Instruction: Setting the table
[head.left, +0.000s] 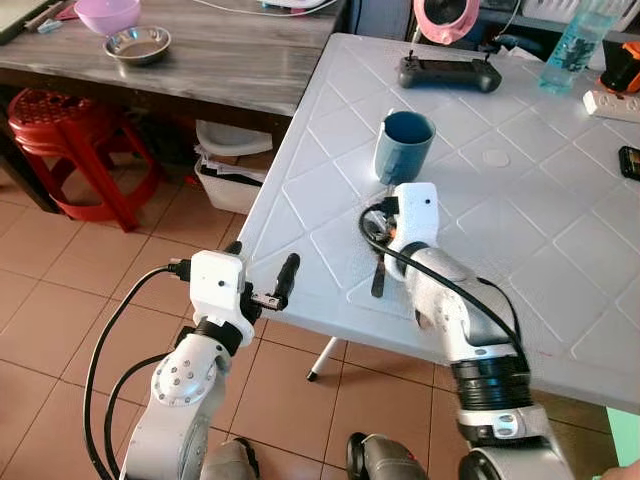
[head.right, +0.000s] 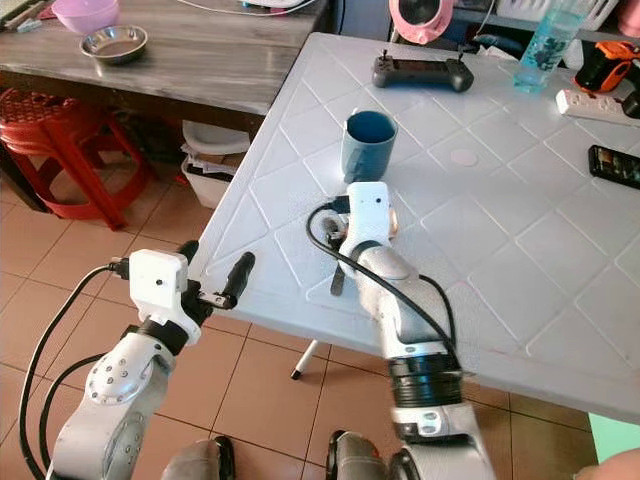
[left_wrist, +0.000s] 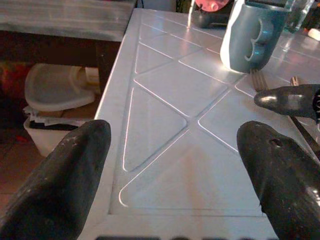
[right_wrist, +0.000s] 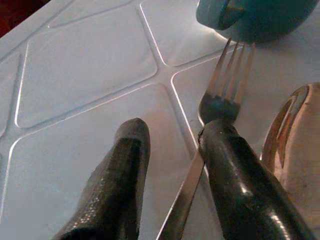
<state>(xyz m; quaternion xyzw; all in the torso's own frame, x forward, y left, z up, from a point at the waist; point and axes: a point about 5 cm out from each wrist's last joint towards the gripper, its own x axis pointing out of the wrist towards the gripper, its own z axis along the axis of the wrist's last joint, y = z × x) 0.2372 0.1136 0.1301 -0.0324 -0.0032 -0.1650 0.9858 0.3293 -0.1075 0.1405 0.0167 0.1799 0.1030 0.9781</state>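
The right end effector (right_wrist: 170, 165) is resting low on the white plastic desk (head.left: 560, 270), whose top is moulded with raised diamond and triangle panels. Its 2 black fingers are spread apart, released, with the slim steel handle of a fork (right_wrist: 220, 95) lying between them; its 4 tines are pointing at the base of a matte blue-grey mug (head.left: 403, 146). A shiny metal spoon (right_wrist: 295, 140) is lying just beside the fork. The left end effector (head.left: 283, 285) is hovering at the desk's near corner, fingers wide and gripping nothing.
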